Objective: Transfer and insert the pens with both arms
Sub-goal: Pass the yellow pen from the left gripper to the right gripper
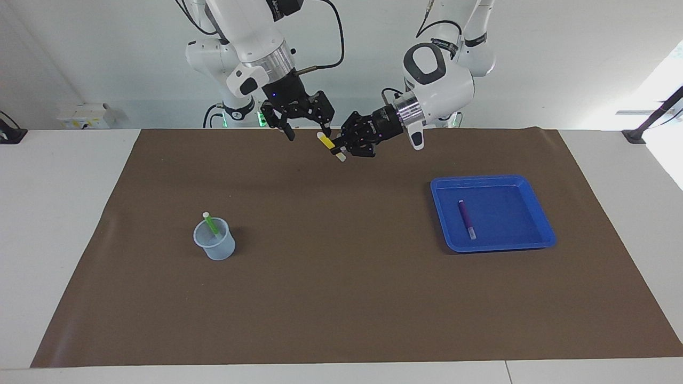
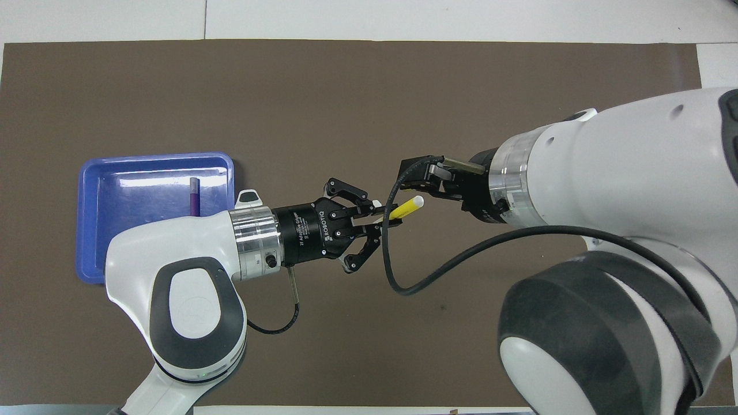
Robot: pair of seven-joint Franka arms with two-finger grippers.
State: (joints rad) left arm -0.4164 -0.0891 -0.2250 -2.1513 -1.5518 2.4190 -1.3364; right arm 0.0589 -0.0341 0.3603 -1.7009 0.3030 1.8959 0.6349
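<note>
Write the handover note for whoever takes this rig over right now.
Left gripper: shut on the yellow pen, raised over the mat's middle, near the robots.
Right gripper: open, right at the yellow pen's free end, not gripping it.
Green pen: standing in the cup, toward the right arm's end.
Purple pen: lying in the blue tray, toward the left arm's end.
Done: green pen inserted.
Left: hand over and insert yellow, then purple.

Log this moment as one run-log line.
phase: handover | left gripper: shut on yellow pen | right gripper: open at pen's free end | green pen: in cup | purple pen: in tray
</note>
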